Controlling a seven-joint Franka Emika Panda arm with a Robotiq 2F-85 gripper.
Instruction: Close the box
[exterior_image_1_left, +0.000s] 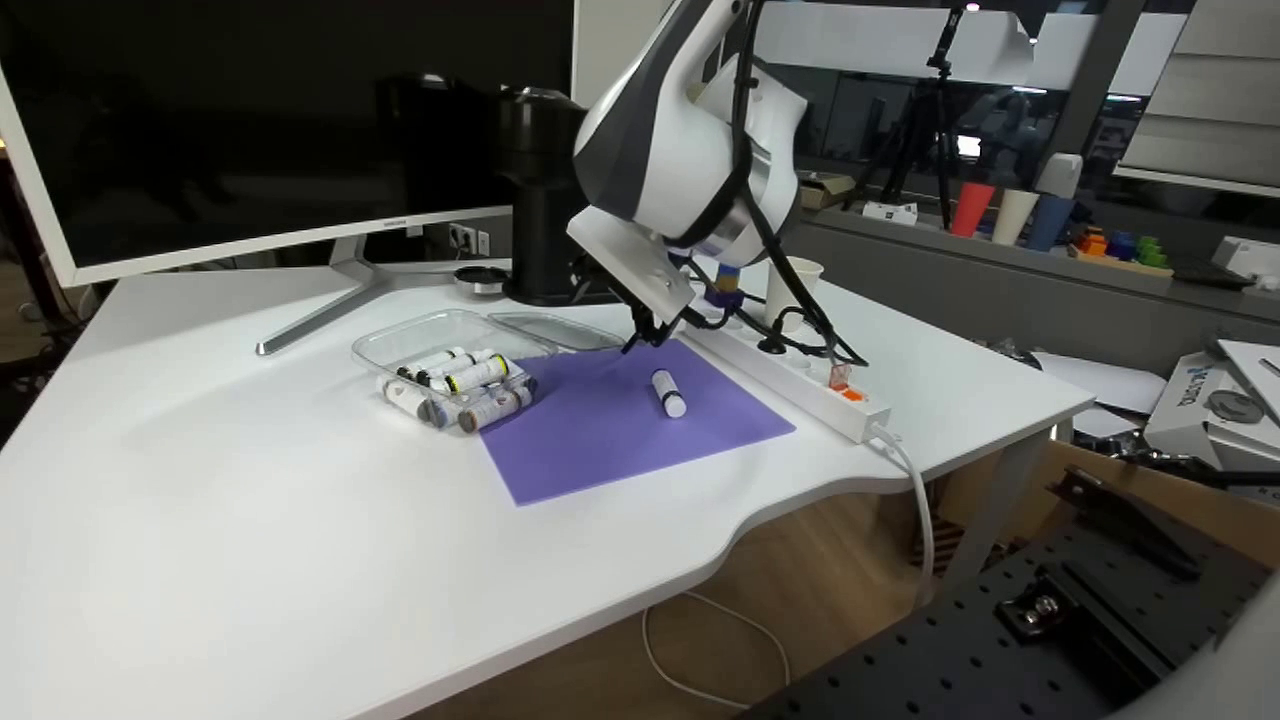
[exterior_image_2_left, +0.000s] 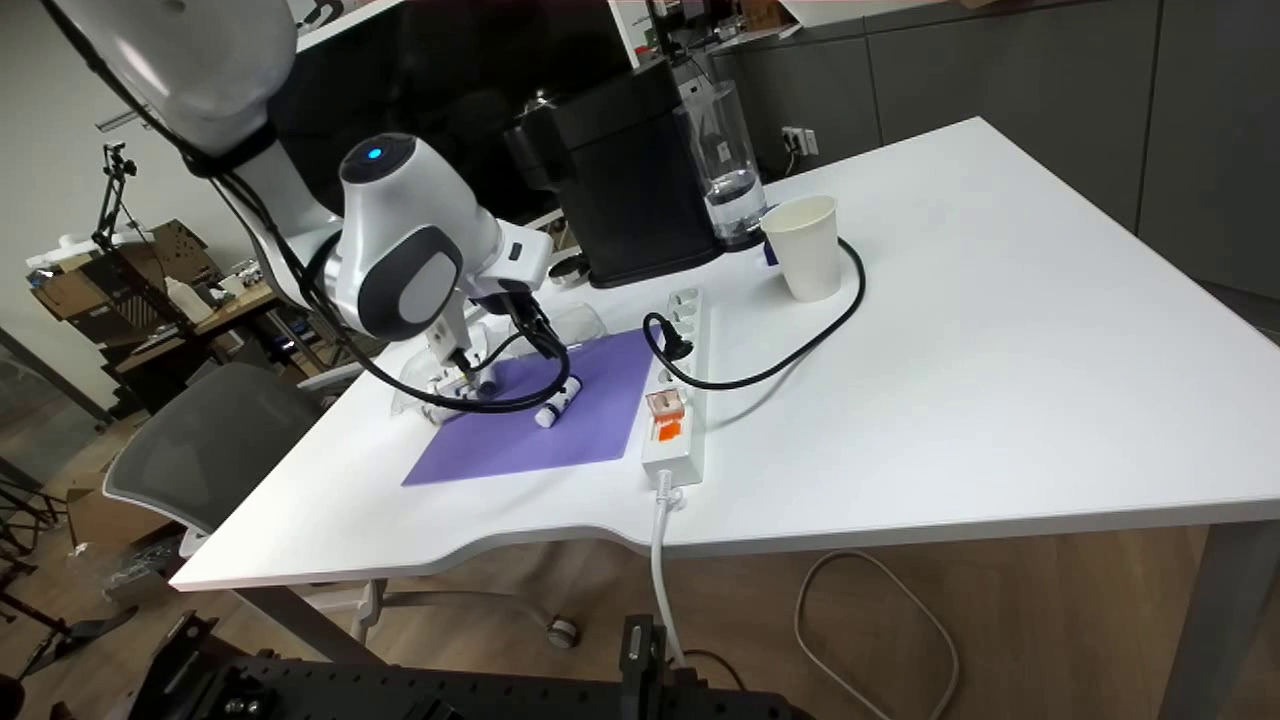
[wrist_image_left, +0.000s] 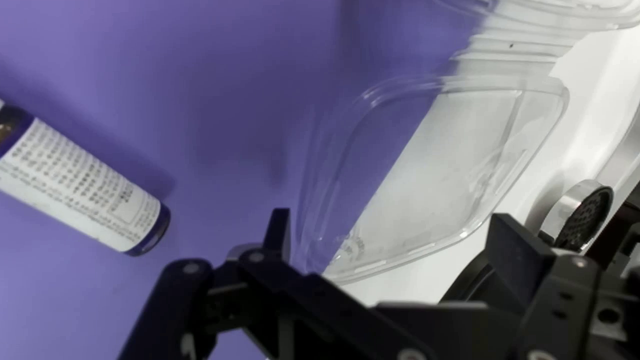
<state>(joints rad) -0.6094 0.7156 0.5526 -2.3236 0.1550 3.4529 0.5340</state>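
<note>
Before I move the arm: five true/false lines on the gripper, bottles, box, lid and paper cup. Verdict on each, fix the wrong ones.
1. The gripper is open, with nothing held between its fingers. True.
2. The lone bottle on the purple mat stands upright. False: the lone bottle lies on its side.
3. Several white bottles lie in the clear plastic box. True.
4. The lid is closed over the box. False: the lid is open, off to the side of the box.
5. The paper cup stands upright on the table. True.
</note>
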